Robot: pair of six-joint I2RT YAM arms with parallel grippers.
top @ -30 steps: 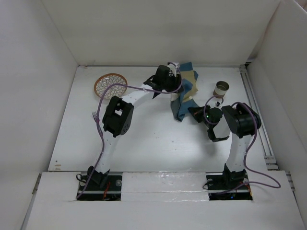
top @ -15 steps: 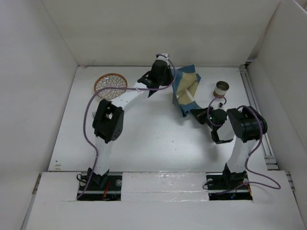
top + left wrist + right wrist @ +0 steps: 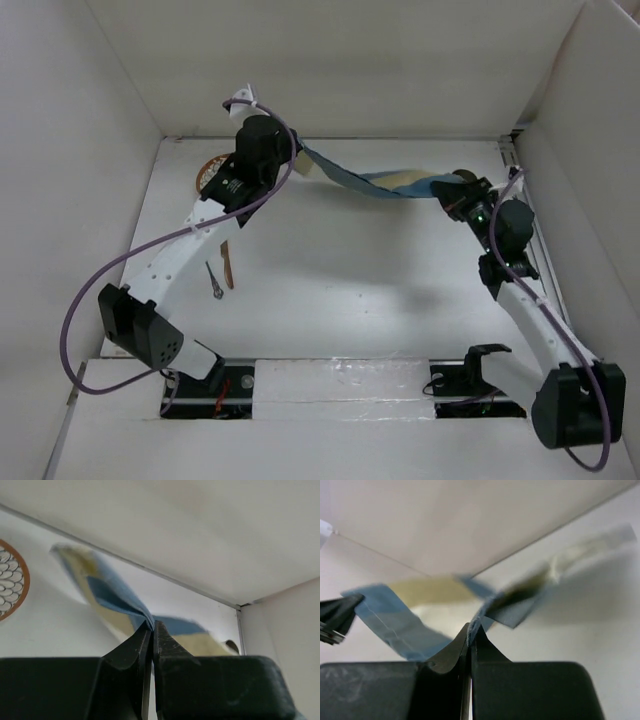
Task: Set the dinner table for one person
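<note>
- Placemat (image 3: 375, 182), blue-and-beige checked cloth, hangs in the air over the far part of the dinner table (image 3: 340, 300), strung between the two arms, twisted and sagging mid-span
- Left gripper (image 3: 151, 626): jaws pinched tight on one end of the cloth
- Right gripper (image 3: 470, 630): likewise clamped on the opposite end
- Handling, judged: light, limp, no stiffness; will fold on itself without tension; not fragile, unlikely to slip from a firm pinch
- Best hold: corners or edge ends, well apart, so it lands flat
- Round patterned plate (image 3: 12, 580) at far left; utensils (image 3: 228, 268) lie on the table beside the left arm
</note>
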